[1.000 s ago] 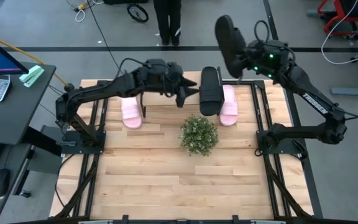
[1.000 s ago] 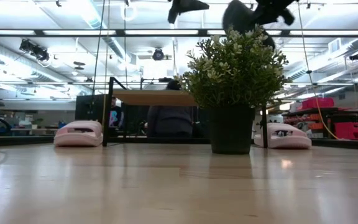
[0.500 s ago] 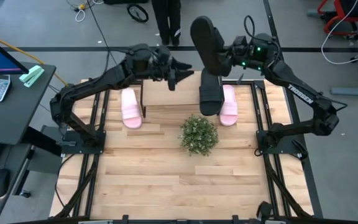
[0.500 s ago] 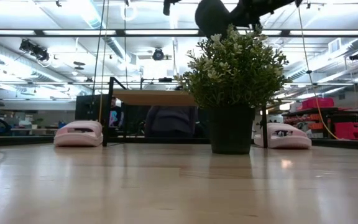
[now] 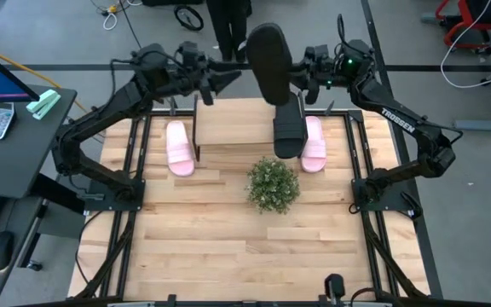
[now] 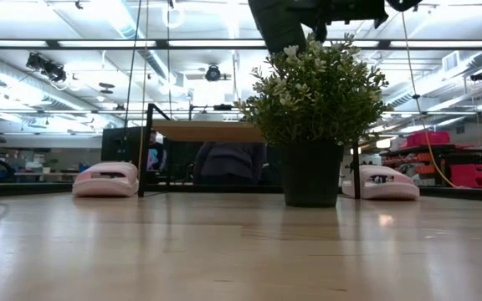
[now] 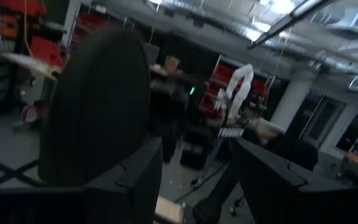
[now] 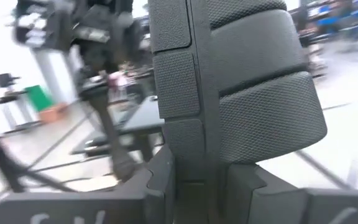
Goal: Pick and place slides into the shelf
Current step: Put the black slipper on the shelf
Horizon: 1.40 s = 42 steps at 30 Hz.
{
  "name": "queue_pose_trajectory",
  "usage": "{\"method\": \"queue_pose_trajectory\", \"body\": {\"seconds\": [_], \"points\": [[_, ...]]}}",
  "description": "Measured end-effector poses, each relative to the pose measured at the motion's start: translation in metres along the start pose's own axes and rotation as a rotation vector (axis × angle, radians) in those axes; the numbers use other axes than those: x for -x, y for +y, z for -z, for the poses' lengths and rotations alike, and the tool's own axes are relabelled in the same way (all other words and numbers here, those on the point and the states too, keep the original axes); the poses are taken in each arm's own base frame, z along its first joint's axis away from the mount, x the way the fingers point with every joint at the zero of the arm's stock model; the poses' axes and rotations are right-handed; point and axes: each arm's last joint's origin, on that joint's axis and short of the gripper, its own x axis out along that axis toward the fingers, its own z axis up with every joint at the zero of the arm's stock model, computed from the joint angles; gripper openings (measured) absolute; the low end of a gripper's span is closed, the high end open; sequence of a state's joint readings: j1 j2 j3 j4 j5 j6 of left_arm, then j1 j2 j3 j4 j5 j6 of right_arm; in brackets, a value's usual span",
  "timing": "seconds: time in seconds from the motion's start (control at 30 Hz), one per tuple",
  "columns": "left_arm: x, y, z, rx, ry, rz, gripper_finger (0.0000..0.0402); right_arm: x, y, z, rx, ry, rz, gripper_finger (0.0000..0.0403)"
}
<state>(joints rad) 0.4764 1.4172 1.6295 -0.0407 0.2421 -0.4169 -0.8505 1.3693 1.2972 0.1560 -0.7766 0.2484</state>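
Hoisting a black broad-strapped slide sandal (image 5: 268,62) high above the far edge of the slatted wooden surface (image 5: 228,247), the right hand (image 5: 301,72) is clamping it by the sole, strap bulging right in front of the right wrist camera (image 8: 247,93). The left hand (image 5: 214,83) is hovering just beside it from the left, empty, fingers (image 7: 135,180) half open, with the dangling sandal off to one side. This is looking like a mid-air handover lining up.

Below, the small low shelf with its light wood top board (image 5: 237,128) and thin black frame is sitting at the far side. The second black slide (image 5: 289,128) is lying on its right end, a pale pink slide (image 5: 314,143) is sitting on the surface just right of it, and the other pink slide (image 5: 180,147) is resting off the shelf's left end. A small potted green plant (image 5: 273,183) is standing on the near side of the shelf.

The risk: that grip is looking off-centre, so the sandal could swing or twist. If the left hand is closing on the soft strap while the right is letting go early, the slide could be dropping onto the plant or knocking the shelved one off.
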Motion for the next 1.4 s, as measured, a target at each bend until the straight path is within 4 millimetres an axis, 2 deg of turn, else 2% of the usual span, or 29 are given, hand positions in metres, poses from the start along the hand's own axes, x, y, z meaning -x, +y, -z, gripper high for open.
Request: {"method": "queue_pose_trajectory", "body": {"seconds": [0.2, 0.43, 0.67, 0.87, 1.2, 1.4], "points": [[0.007, -0.007, -0.013, 0.043, -0.075, 0.078, 0.0209, -0.006, 0.006, -0.002, 0.004, -0.014, -0.14, 0.0089], [0.007, -0.002, -0.014, 0.085, -0.081, 0.065, 0.0221, -0.015, 0.021, -0.002, -0.001, -0.011, -0.233, 0.0089], [0.006, -0.001, -0.013, -0.036, -0.081, 0.058, 0.0238, -0.023, 0.033, 0.001, -0.004, -0.004, -0.279, 0.0089], [0.005, -0.003, -0.012, -0.149, -0.08, 0.061, 0.0247, -0.025, 0.036, 0.001, -0.006, -0.005, -0.281, 0.0089], [-0.017, -0.005, 0.009, -0.157, -0.031, 0.091, 0.025, -0.025, 0.036, 0.001, -0.011, -0.009, -0.264, 0.0089], [-0.024, -0.004, 0.01, -0.163, -0.071, 0.108, 0.0241, -0.026, 0.037, 0.002, -0.024, -0.002, -0.266, 0.0089]]}}
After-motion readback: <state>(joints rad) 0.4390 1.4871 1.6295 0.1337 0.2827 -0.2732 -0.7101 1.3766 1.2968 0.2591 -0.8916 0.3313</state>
